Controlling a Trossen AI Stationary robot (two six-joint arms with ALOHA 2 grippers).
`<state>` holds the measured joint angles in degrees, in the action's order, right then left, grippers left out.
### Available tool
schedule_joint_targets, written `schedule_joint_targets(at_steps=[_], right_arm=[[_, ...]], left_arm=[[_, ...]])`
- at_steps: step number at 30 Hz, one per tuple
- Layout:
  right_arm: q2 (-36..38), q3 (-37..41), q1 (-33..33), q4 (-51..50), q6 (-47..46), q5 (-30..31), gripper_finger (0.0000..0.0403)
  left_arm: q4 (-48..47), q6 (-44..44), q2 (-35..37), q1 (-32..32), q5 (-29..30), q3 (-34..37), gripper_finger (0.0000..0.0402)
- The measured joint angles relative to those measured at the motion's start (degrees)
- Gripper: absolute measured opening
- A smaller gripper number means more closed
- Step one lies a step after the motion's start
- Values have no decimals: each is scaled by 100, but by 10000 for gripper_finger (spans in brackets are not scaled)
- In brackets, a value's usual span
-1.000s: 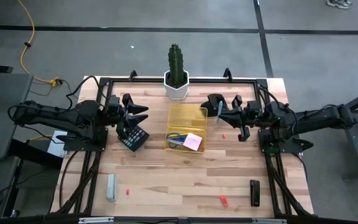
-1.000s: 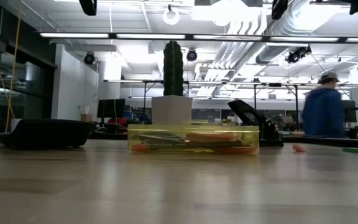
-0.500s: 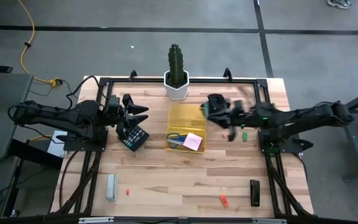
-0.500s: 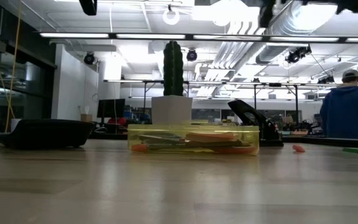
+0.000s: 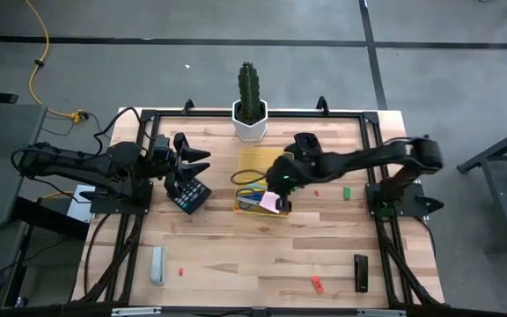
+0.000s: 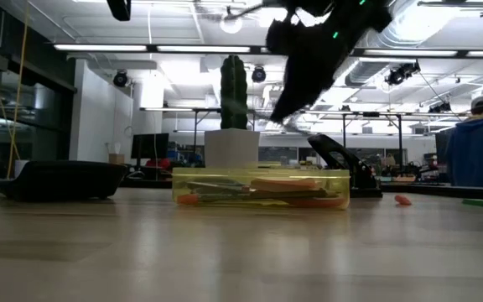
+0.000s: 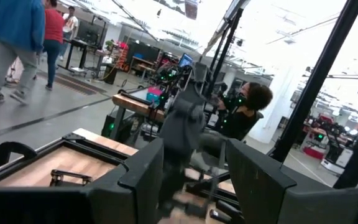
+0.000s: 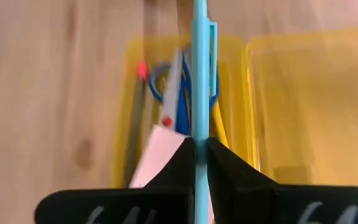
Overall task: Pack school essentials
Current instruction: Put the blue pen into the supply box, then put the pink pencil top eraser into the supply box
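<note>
One light blue pen (image 8: 200,74), pinched mid-shaft by shut right gripper (image 8: 199,149), centre frame, over yellow case (image 8: 291,106). Probably light, stiff, slick; best held mid-shaft. Left gripper (image 7: 194,165) open, empty.

Pale wood worktop (image 5: 236,251), planked, with a soft sheen. Yellow box (image 5: 264,167) is see-through glossy plastic. The light blue pen (image 8: 199,74) looks like smooth plastic, pinched between matt black fingers (image 8: 229,180). Pink paper pad (image 8: 157,155), matt.
</note>
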<state>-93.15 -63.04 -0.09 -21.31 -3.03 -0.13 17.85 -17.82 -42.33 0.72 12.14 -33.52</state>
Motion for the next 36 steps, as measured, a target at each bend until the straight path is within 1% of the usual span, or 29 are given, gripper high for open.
schedule_joint_targets(at_steps=[4, 8, 10, 14, 16, 21, 24, 29, 32, 34, 36], right_arm=[[-644, -316, -54, -98, 136, 72, 0], [-1097, -549, -93, -270, 27, 542, 0], [-1249, -639, -109, -332, 89, 504, 0], [-1413, -711, -106, -440, 263, 495, 0], [-1418, -711, -99, -440, 231, 603, 0], [-1418, -711, -101, -453, 197, 615, 7], [-1418, -711, -101, -453, 198, 617, 36], [-1383, -711, -99, -475, 201, 615, 124], [-1191, -711, -99, -557, 201, 611, 169], [-973, -711, -99, -754, 201, 609, 188], [-695, -711, -99, -1230, 201, 610, 197]], left_arm=[[-1, -2, 0, -1, 0, 0, 168], [-1, -1, -1, 1, 0, 0, 168], [-1, 0, -2, 0, 0, 0, 168], [-1, 0, -4, 2, 0, 0, 168], [-3, -1, -3, 2, 0, 0, 168], [-3, -1, -4, 0, 0, 0, 168], [-3, 0, -4, 2, 0, 0, 168], [-3, 0, -4, 1, 0, 0, 168], [-5, -2, -4, 2, 0, 0, 168], [-7, -1, -4, 2, 0, 0, 168], [-33, -2, -4, 0, 0, 0, 168]])
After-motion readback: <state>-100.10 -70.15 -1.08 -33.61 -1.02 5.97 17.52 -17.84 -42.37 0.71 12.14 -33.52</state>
